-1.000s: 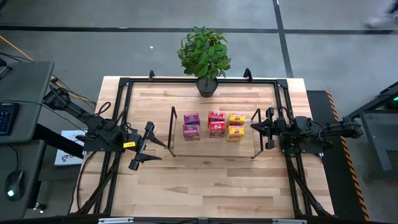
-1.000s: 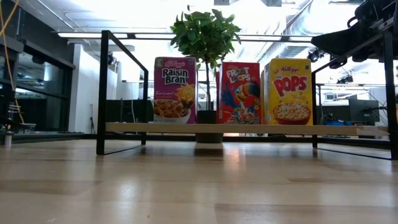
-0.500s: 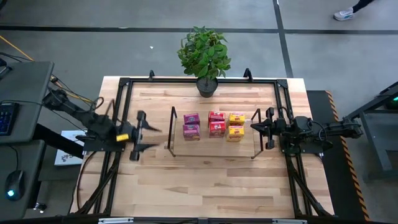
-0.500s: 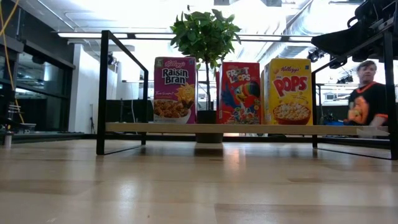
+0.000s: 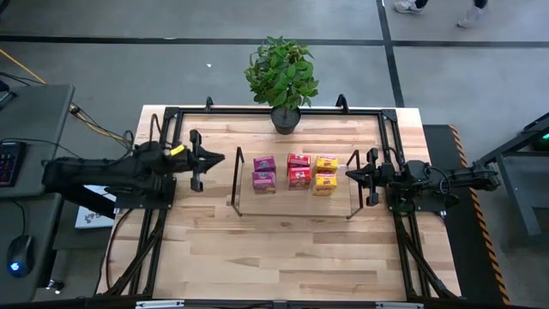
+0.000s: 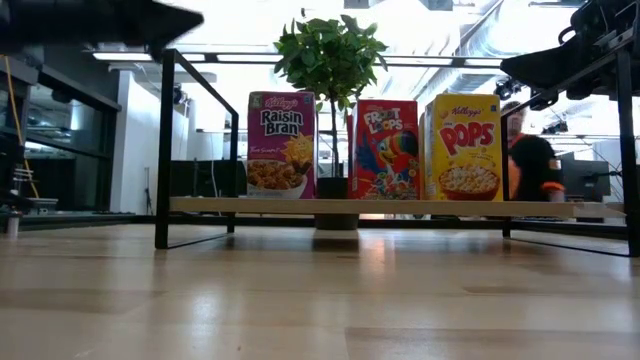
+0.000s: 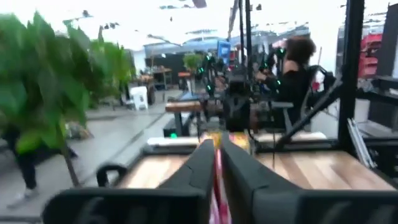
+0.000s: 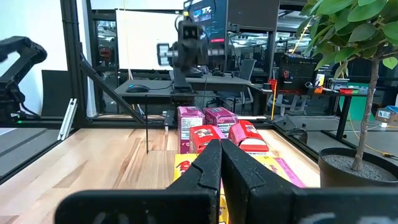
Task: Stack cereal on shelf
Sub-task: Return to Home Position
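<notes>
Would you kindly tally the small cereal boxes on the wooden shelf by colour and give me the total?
Magenta rectangular cereal boxes: 2
Red rectangular cereal boxes: 2
Yellow rectangular cereal boxes: 2
Total: 6, all standing on the low light-wood shelf with black metal end frames.

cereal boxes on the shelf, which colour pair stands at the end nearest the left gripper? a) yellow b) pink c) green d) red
B: in the high view the pink boxes stand at the end of the shelf toward the left gripper, with the red boxes in the middle and the yellow boxes farthest.
</notes>
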You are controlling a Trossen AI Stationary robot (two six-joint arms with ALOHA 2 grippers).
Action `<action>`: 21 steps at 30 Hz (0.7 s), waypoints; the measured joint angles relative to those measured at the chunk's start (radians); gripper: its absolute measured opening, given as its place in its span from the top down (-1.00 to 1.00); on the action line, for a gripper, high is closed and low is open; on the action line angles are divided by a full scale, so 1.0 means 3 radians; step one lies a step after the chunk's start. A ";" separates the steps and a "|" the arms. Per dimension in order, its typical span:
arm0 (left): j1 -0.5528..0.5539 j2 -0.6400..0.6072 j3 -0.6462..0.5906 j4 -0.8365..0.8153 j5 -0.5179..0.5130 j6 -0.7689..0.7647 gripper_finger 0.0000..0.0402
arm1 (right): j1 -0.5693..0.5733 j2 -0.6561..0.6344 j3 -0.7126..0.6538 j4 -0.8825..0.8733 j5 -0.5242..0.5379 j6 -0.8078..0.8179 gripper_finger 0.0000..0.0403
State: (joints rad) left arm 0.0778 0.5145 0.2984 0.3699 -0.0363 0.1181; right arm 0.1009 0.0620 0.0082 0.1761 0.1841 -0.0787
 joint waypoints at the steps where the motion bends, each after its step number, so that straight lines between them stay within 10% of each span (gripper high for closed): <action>1: 0.0080 -0.0038 -0.0104 0.0037 0.0095 -0.0063 0.94 | 0.0000 0.0000 0.0000 0.0001 0.0000 0.0000 1.00; 9: -0.0029 -0.0329 -0.0961 0.0776 0.0222 -0.0285 0.99 | 0.0000 0.0001 0.0000 0.0002 0.0000 0.0000 1.00; 21: -0.0151 -0.0450 -0.0949 -0.0053 0.0096 -0.0043 1.00 | 0.0000 0.0003 0.0000 0.0001 0.0000 0.0000 1.00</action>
State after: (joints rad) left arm 0.0327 0.3796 0.0135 0.3539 -0.0075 0.1052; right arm 0.1009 0.0628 0.0082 0.1764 0.1841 -0.0788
